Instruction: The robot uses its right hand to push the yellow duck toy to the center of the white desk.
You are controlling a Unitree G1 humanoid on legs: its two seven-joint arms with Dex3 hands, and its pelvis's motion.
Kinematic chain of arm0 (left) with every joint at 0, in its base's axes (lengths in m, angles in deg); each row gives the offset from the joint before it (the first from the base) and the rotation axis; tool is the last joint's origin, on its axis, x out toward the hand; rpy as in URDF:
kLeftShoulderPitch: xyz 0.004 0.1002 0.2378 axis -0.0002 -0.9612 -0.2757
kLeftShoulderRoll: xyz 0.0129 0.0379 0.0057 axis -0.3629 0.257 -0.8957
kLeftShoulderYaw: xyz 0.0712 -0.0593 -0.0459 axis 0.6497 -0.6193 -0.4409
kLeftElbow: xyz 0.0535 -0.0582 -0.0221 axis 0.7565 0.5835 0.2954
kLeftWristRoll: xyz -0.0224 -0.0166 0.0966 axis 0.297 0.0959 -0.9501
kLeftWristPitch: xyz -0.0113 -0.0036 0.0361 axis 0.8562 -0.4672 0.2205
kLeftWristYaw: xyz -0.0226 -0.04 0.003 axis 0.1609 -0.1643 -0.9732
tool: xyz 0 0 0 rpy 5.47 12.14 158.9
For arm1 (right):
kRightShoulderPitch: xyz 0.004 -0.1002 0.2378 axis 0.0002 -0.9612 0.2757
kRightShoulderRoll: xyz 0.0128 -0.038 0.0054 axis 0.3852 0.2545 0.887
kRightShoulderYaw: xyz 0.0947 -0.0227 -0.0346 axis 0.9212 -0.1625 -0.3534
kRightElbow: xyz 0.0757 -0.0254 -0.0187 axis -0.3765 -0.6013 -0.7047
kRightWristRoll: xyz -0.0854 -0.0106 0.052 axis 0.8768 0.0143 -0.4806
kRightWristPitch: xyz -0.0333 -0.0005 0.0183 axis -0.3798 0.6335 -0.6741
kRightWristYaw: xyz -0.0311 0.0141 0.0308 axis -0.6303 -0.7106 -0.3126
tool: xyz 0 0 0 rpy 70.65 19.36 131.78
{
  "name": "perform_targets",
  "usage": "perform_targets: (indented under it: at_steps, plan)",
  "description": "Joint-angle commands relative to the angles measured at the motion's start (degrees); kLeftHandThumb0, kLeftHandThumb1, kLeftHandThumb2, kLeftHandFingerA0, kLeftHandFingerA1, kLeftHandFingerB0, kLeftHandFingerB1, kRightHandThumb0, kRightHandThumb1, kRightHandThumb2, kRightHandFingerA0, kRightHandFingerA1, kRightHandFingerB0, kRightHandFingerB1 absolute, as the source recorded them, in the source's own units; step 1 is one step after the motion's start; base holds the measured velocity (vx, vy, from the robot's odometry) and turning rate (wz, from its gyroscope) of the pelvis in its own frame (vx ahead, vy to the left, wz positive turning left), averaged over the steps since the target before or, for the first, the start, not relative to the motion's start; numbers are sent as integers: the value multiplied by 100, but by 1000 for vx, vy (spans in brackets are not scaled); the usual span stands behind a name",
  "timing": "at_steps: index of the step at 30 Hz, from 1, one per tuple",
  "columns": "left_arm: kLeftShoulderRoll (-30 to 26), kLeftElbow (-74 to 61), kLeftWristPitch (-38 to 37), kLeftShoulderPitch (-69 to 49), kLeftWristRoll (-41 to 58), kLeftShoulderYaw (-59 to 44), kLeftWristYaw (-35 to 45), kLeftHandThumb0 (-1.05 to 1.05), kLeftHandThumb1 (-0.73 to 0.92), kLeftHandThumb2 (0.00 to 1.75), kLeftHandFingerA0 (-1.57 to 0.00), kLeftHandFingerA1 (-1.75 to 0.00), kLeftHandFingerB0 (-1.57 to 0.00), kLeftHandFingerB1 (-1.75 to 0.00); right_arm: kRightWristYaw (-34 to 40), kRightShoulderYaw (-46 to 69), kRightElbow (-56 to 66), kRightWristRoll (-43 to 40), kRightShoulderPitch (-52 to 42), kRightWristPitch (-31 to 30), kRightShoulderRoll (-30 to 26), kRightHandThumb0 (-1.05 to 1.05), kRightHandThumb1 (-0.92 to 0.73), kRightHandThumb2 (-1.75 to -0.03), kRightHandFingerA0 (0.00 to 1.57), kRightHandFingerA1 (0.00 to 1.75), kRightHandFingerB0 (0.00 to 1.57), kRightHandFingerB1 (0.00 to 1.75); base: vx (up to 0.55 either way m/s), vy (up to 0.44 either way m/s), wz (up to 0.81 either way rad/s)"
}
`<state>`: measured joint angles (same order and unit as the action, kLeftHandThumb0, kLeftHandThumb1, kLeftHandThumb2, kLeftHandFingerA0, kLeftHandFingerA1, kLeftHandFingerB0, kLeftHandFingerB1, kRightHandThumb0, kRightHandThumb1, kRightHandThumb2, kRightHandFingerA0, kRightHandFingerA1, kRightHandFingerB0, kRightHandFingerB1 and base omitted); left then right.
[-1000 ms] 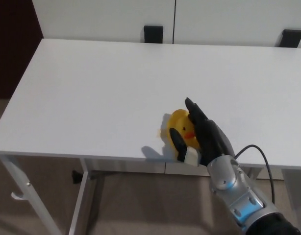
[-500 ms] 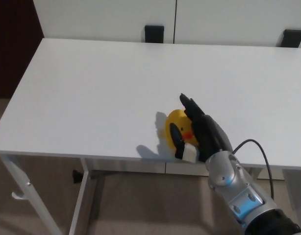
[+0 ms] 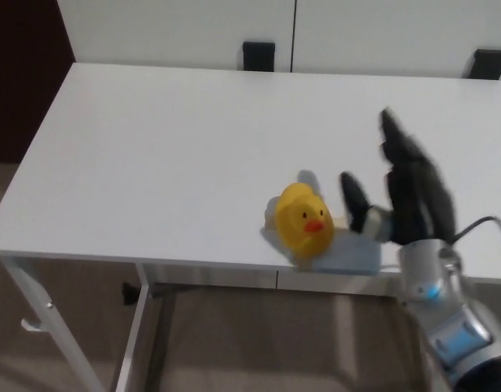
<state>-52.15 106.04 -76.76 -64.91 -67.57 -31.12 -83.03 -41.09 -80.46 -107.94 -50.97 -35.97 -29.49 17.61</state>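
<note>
The yellow duck toy (image 3: 300, 220) with an orange beak sits upright on the white desk (image 3: 177, 155), close to the front edge and a little right of the middle. My right hand (image 3: 401, 196) hovers to the duck's right, raised off the desk and blurred by motion. Its fingers are spread apart and point away from me, and its thumb reaches toward the duck. A clear gap separates the hand from the toy. My left hand is out of the picture.
Two black blocks (image 3: 258, 55) (image 3: 487, 63) stand behind the desk's far edge against a white wall. A dark panel (image 3: 22, 73) is at the left. The desk's metal legs (image 3: 140, 327) and the floor show below the front edge.
My right hand has let go of the duck's side and swung up and to the right. The duck is now fully uncovered, about where it was.
</note>
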Motion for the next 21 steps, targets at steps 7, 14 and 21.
perform_targets:
  at_steps: [7,14,21]
  plan:
    - [-38,18,-147,-29,13,-4,-7,-13,63,71,-83,-68,-80,-62,24,1041,1946,66,-757,479,-1466,-92,-92,-86,0,0,0,0,0,0,0]
    - [-97,-5,-48,51,112,-122,-109,-16,66,66,-84,-67,-78,-61,-1557,2963,1914,-1740,-1862,1371,-2901,-76,-91,-67,0,0,0,0,0,0,0]
    - [-213,12,-4,136,85,-136,-78,-12,60,73,-86,-71,-82,-63,-2064,4485,1388,-2631,-3344,1560,-3018,-66,-69,-75,0,0,4,5,0,0,0]
